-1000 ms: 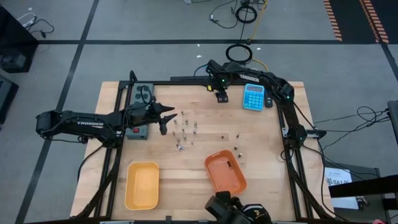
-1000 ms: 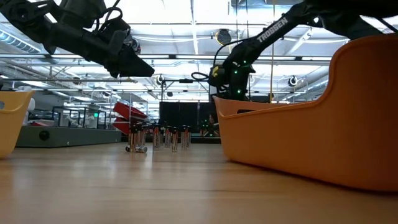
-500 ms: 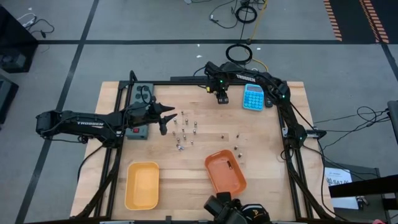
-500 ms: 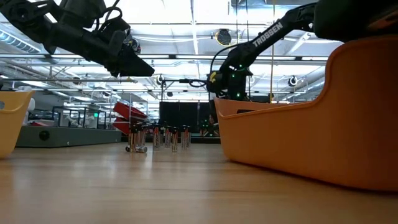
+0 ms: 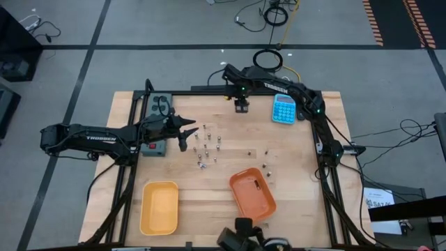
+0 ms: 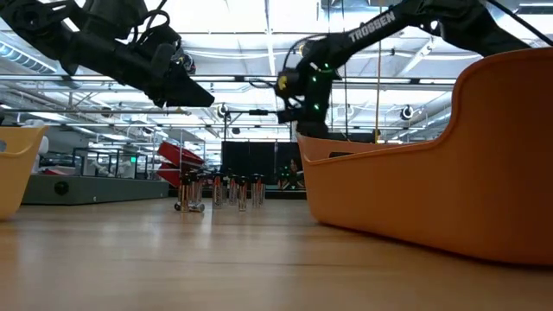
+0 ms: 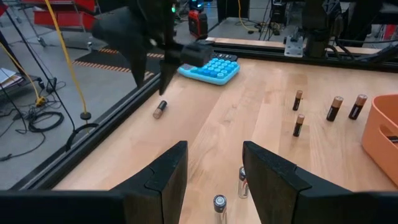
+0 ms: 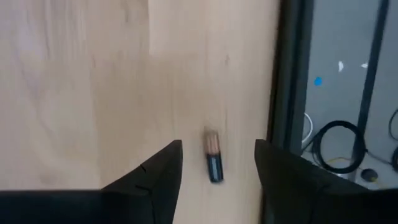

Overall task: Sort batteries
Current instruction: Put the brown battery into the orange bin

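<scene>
Right gripper, jaws spread and empty, hovers over a lone battery beside the table's edge rail; a clumsy pinch could roll it away.

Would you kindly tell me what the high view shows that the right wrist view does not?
Only the high view shows both trays, orange and yellow, the blue calculator and the left gripper. Only the right wrist view shows the right gripper open over a lone battery lying near the table's edge. Both show the wooden table.
</scene>
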